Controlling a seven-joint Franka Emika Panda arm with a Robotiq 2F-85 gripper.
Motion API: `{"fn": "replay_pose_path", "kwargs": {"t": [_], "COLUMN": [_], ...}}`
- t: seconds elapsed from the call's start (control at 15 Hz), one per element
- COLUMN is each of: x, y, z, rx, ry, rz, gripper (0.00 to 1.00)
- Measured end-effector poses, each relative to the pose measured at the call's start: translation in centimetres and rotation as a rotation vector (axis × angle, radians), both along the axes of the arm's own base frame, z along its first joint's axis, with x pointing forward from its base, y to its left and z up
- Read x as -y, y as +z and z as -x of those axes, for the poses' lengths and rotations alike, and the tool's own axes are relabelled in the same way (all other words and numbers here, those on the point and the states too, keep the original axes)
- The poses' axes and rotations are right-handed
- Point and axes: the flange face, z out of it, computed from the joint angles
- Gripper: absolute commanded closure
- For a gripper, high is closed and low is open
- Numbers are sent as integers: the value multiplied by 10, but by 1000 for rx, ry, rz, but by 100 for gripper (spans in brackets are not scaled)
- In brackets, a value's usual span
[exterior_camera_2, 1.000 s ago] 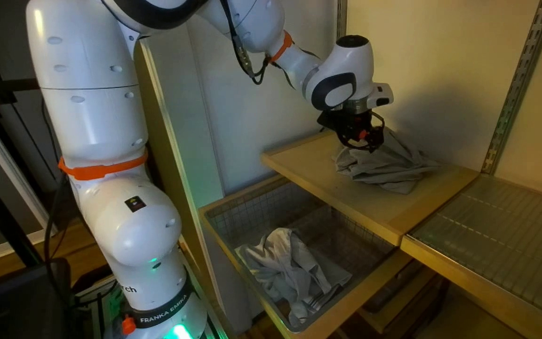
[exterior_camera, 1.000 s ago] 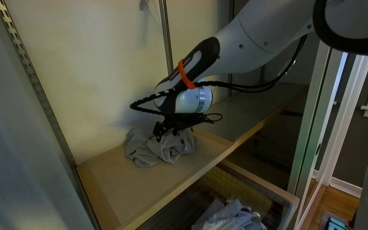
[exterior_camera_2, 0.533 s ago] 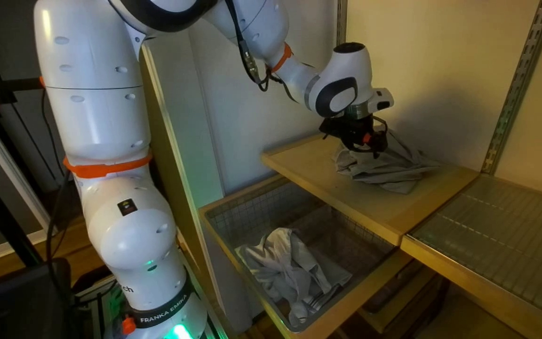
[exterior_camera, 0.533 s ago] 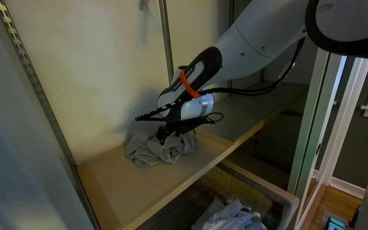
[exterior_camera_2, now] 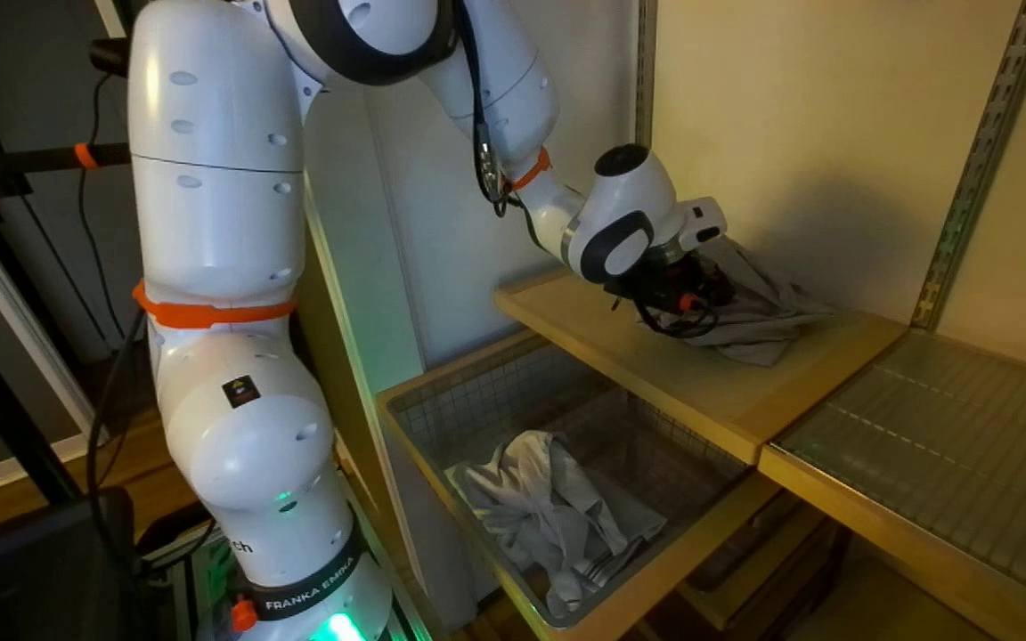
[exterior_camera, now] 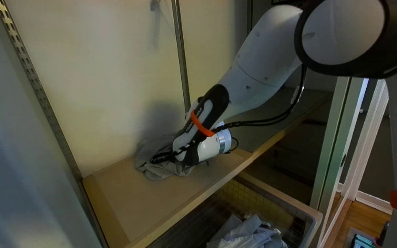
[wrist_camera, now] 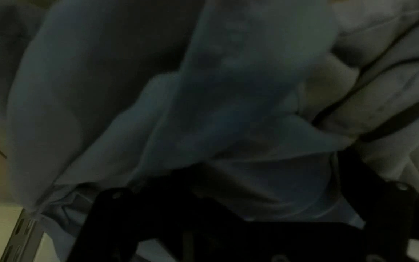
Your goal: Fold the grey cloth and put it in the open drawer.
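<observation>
On the wooden shelf (exterior_camera: 133,199) we list one rumpled grey cloth (exterior_camera_2: 771,312), light and limp in our judgement, best pinched at a raised fold (wrist_camera: 209,109); gripper (wrist_camera: 264,167), jaws wide apart, clamping nothing.

- In both exterior views a pale wooden tabletop (exterior_camera: 143,203) is carrying a crumpled grey cloth (exterior_camera: 157,171).
- The tabletop's front edge (exterior_camera_2: 629,378) is running straight, and in an exterior view a band of yellower wood (exterior_camera: 103,210) is showing along one end.
- The grey cloth is lying directly on the tabletop, toward the back, apart from the front edge.
- It is resting in loose, uneven folds, which are filling most of the wrist view.
- Part of it is being hidden in both exterior views.
</observation>
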Motion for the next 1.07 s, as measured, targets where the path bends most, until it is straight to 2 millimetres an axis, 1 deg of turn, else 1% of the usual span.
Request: {"fn": "replay_pose_path", "kwargs": {"t": [0.07, 0.13, 0.2, 0.33, 0.4, 0.53, 0.8, 0.87, 1.07], "x": [-2, -4, -6, -8, -9, -10, 2, 6, 19], "y": [-8, -15, -22, -29, -29, -28, -17, -13, 5], "z": [1, 2, 3, 3, 3, 3, 4, 4, 9], "rx": [26, 47, 63, 86, 92, 94, 32, -4, -146], "ry": [-1, 6, 11, 15, 15, 13, -15, -20, -38], "rz": [8, 21, 27, 31, 30, 29, 36, 38, 33], "gripper": [0, 11, 27, 41, 51, 64, 95, 100, 99]}}
